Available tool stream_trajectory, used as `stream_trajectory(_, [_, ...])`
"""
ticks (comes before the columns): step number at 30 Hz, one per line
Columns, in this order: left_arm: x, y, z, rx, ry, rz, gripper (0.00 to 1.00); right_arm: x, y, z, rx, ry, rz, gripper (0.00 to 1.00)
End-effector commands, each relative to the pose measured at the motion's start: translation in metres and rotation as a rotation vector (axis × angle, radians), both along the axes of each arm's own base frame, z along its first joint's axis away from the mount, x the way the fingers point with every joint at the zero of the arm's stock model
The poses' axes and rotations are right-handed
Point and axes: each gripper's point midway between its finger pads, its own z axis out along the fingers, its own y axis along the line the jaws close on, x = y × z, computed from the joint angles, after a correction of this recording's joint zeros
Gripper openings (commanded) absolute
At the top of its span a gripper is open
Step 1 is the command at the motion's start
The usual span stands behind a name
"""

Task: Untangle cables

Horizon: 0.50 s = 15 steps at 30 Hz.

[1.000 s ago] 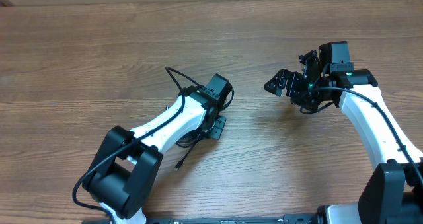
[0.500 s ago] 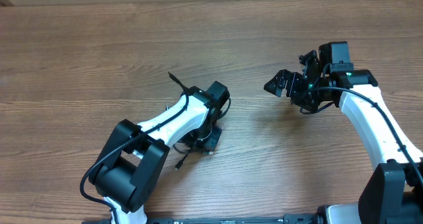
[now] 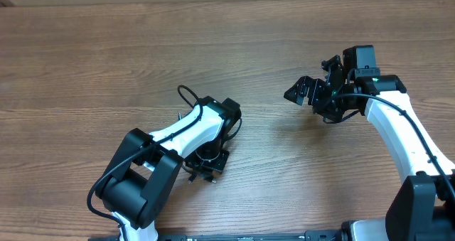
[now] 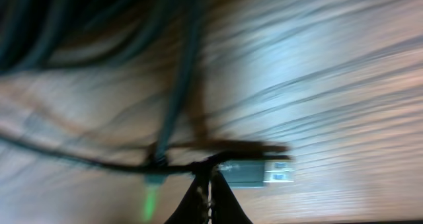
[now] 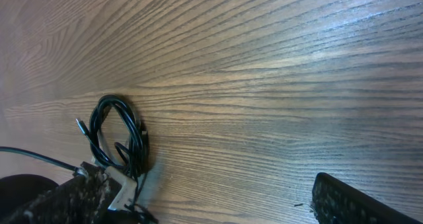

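Pulling back, left gripper (image 4: 210, 187) pinched shut on the cables (image 5: 141, 145); right gripper (image 3: 298, 90) open, unmoved.

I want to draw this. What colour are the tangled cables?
The cables are black, clearest in the right wrist view.

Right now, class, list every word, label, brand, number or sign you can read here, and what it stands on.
No text can be read in any view.
The silver plug in the left wrist view is too blurred to show any marking.
The cables and the table show no lettering.
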Motion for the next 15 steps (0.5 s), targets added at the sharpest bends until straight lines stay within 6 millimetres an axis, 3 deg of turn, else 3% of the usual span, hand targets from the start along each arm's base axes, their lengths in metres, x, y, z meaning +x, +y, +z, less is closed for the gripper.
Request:
stream_trajectory(1, [0.002,0.026,0.001,0.176,-0.058,0.056,0.04,0.006,0.001,0.006,-0.004,-0.026,0.007,1.0])
stream_trajectory(8, [0.012,0.069,0.026,0.43,-0.2,0.151,0.04,0.006,0.001,0.006,-0.004,-0.026,0.006,1.0])
stream_trajectory(15, [0.027,0.09,0.028,0.455,-0.254,0.331,0.07,0.006,0.001,0.006,-0.004,-0.026,0.006,1.0])
